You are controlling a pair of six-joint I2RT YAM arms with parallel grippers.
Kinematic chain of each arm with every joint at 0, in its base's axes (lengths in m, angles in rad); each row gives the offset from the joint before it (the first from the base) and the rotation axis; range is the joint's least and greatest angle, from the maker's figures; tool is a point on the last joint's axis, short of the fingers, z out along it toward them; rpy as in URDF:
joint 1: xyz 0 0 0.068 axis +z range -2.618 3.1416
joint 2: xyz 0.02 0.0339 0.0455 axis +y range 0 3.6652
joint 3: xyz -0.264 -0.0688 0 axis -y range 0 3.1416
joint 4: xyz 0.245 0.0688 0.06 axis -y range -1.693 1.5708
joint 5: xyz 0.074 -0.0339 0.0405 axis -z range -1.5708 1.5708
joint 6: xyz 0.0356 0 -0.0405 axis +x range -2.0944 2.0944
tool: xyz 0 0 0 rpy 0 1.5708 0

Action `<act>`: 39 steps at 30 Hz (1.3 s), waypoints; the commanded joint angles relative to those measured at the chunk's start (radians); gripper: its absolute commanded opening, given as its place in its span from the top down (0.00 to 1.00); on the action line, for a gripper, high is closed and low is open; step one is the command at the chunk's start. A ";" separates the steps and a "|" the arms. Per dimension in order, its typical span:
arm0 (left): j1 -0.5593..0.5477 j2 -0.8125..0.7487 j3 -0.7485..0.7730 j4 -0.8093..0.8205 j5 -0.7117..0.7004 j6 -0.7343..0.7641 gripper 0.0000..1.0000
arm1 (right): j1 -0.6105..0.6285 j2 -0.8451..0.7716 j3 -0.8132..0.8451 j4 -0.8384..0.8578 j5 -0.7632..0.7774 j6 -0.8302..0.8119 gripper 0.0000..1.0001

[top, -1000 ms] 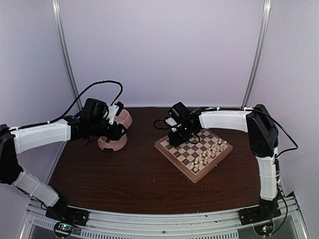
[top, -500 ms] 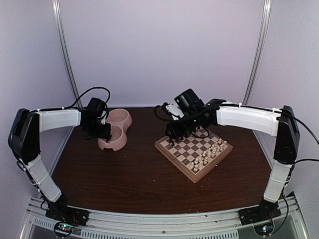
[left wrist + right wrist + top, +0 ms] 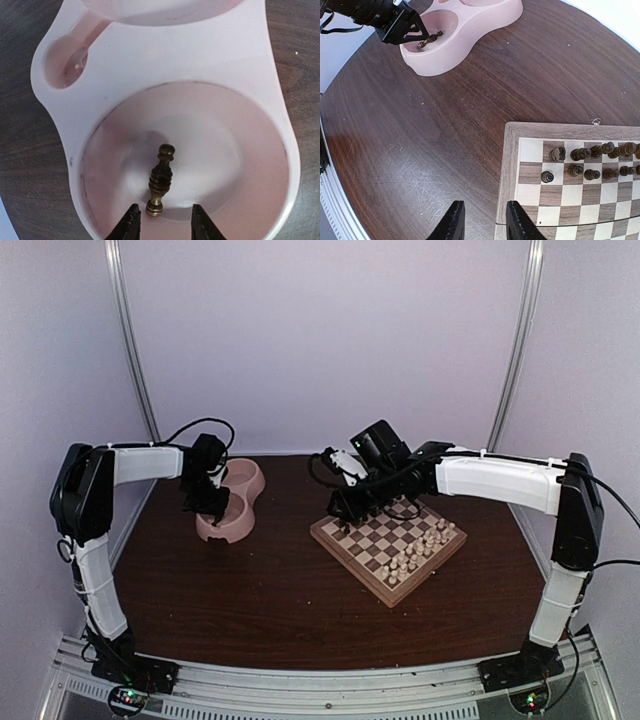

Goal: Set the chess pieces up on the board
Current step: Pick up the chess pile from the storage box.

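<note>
In the well of the pink double bowl [image 3: 165, 55] beneath the left jaws: one dark brown chessman [image 3: 160, 180], apparently lying on its side, round head pointing away from the jaws, base toward them. Left jaws released, one finger on each side of that base, a thin gap on both sides, no contact to be seen. Nothing else in that well.

Right jaws likewise released, nothing between them, hanging well above the dark bench [image 3: 395, 150] just beside the edge of the chessboard [image 3: 510, 150], one finger overlapping its tan border. On the board's squares nearest that edge, more dark chessmen [image 3: 585, 160] in two short rows, upright for the most part, the one at the corner tilted. Along the opposite side, in the top view, a cluster of pale chessmen [image 3: 420, 550]. Bowl and chessboard well apart on the bench, bowl to the left.
</note>
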 commanded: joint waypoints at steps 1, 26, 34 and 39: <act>0.014 0.057 0.060 -0.044 0.001 0.047 0.64 | 0.006 -0.022 -0.011 0.028 -0.017 -0.001 0.69; 0.022 0.196 0.179 -0.162 0.000 0.076 0.73 | 0.008 -0.070 -0.053 0.048 -0.011 0.008 0.69; 0.021 0.192 0.214 -0.191 0.071 0.112 0.79 | 0.007 -0.084 -0.062 0.055 -0.010 0.008 0.69; 0.021 0.178 0.249 -0.216 0.077 0.117 0.84 | 0.007 -0.092 -0.061 0.062 -0.014 0.011 0.69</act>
